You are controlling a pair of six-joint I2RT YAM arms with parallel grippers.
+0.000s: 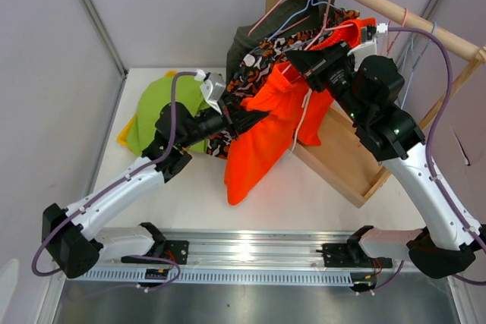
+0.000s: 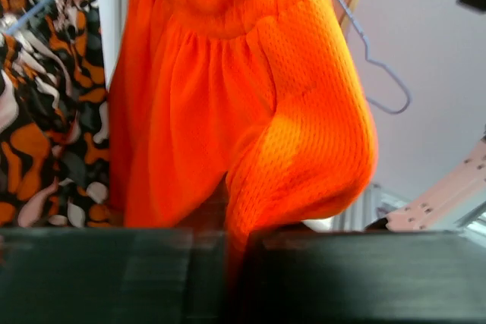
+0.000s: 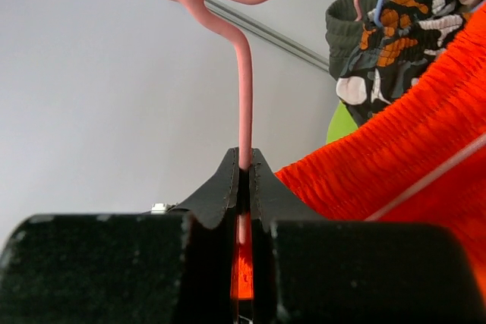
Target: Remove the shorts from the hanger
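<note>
The bright orange shorts (image 1: 262,130) hang from a pink wire hanger (image 3: 244,73) and drape down to the table. My left gripper (image 1: 244,119) is shut on a fold of the orange shorts (image 2: 296,149). My right gripper (image 1: 304,62) is shut on the pink hanger's wire (image 1: 334,32); in the right wrist view the wire runs between my fingertips (image 3: 228,187). The camouflage-print shorts (image 1: 262,55) and dark olive shorts (image 1: 247,39) hang behind on the wooden rail (image 1: 395,9). The lime green shorts (image 1: 163,108) lie on the table at the left. The dark navy shorts are out of view.
The wooden rack's base frame (image 1: 345,161) lies on the table at the right. Empty blue and pink hangers (image 1: 410,55) hang from the rail at the right. A yellow cloth edge (image 1: 125,136) shows under the lime green shorts.
</note>
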